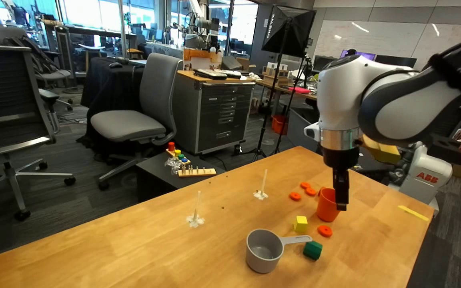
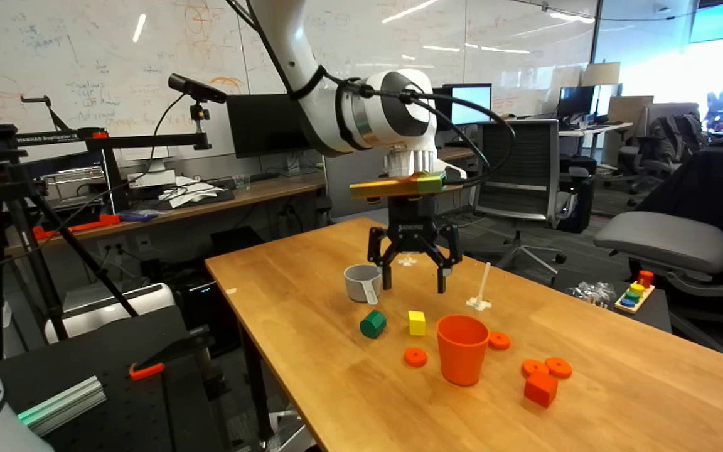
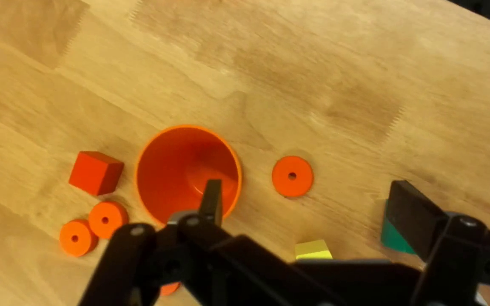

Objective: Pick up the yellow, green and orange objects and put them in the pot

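Two fingers [image 2: 441,280] of your black gripper [image 2: 414,285] spread, empty. Likely target: orange plastic-looking disc [image 2: 415,359] nearest yellow wooden-looking cube [image 2: 417,323]; centre, descend straight, pinch low.

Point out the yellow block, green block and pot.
Yellow block [image 2: 417,324]: in an exterior view, near face.
Green block [image 1: 313,250]: in an exterior view, visible middle.
Pot [image 1: 259,265]: in an exterior view, outer wall.

Yellow cube [image 2: 417,323], green block [image 2: 373,324], orange-red cube [image 2: 540,388], grey pot [image 1: 263,256], black pincer [image 2: 414,289]

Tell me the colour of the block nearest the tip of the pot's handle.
Dark green; the block shows best in an exterior view.
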Available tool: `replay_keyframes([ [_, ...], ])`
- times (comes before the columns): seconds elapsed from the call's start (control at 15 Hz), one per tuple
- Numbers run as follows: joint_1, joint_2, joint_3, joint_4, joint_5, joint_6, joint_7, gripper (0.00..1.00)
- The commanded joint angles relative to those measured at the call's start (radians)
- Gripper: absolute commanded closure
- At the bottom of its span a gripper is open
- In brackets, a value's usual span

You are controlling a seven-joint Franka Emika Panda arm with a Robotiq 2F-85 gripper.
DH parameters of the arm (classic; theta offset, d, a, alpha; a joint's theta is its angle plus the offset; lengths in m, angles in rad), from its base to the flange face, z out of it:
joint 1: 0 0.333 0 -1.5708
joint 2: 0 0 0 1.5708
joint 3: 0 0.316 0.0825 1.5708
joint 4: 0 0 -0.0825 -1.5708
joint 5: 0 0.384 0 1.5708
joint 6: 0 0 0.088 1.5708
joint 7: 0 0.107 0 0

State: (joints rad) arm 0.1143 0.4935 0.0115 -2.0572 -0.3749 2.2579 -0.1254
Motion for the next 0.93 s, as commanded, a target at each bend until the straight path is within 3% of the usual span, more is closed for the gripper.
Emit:
replay_keyframes([
  [0.0,0.004,0.039,0.001,0.033,-0.013,-0.013,0.01,0.0],
  [0.87,0.053,0.185,0.041,0.178,-0.016,-0.001,0.004,0.0],
])
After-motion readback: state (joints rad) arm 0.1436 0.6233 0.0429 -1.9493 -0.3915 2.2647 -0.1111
